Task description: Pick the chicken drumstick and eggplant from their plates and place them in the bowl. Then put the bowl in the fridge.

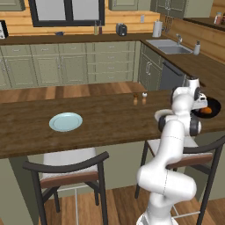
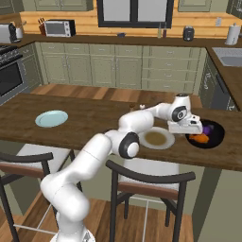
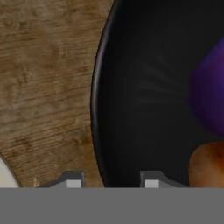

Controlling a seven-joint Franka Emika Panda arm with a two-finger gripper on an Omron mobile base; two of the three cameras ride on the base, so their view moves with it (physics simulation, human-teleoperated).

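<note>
The bowl (image 2: 213, 138), glossy black and shallow, sits on the wooden counter (image 2: 94, 118) near its right end, and both foods lie inside it: the chicken drumstick (image 2: 201, 138), orange-brown, on the side of the bowl nearer the robot, and the eggplant (image 2: 207, 128), a purple lump, touching or just beside it toward the bowl's far side. In the hand view the bowl's dark rim (image 3: 97, 87) curves down the picture with the eggplant (image 3: 210, 96) and the drumstick (image 3: 205, 164) at the right edge, the counter wood (image 3: 43, 78) outside the rim. The gripper (image 3: 109, 183) hangs low at the bowl's left rim, one fingertip (image 3: 72, 181) over the wood outside the bowl and the other inside it, so the jaws straddle the rim (partly closed, a gap showing between them); whether the pads already touch the rim I cannot tell. In the left base view the bowl (image 1: 214, 105) with the drumstick (image 1: 205, 110) shows past the hand. Just left of the bowl lies the cream-white plate (image 2: 158, 138) with its tan-brown centre, bare. Well to the left of the bowl, on the same counter, lies the pale blue plate (image 2: 51, 118), also bare. Well left of the bowl toward the counter's far edge stand two small shakers (image 1: 139, 99). Two stools (image 2: 142, 179) stand under the counter's near edge.
</note>
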